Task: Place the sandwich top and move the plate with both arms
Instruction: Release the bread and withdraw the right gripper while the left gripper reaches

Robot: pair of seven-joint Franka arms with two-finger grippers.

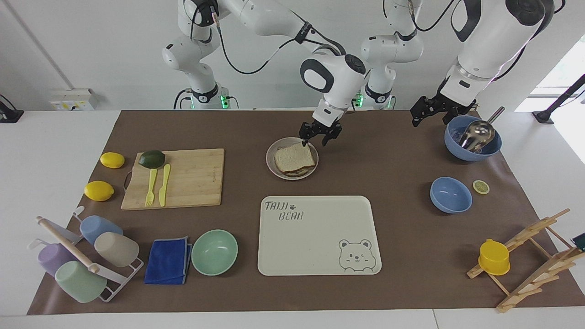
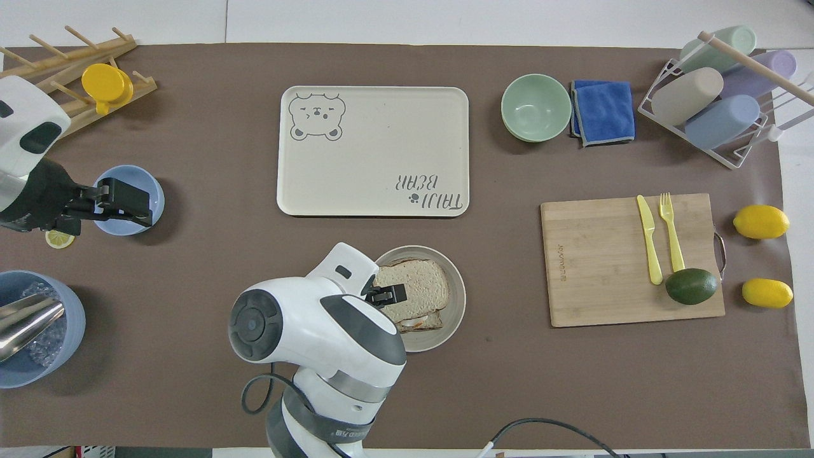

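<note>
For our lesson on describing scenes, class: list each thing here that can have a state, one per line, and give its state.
sandwich top: lying flat on the sandwich, not gripped
plate: resting on the table, holding the sandwich, not gripped
right hand: open, holding nothing, over the plate's rim
left hand: open, holding nothing, waiting
large blue bowl: upright, with a metal ladle in it
</note>
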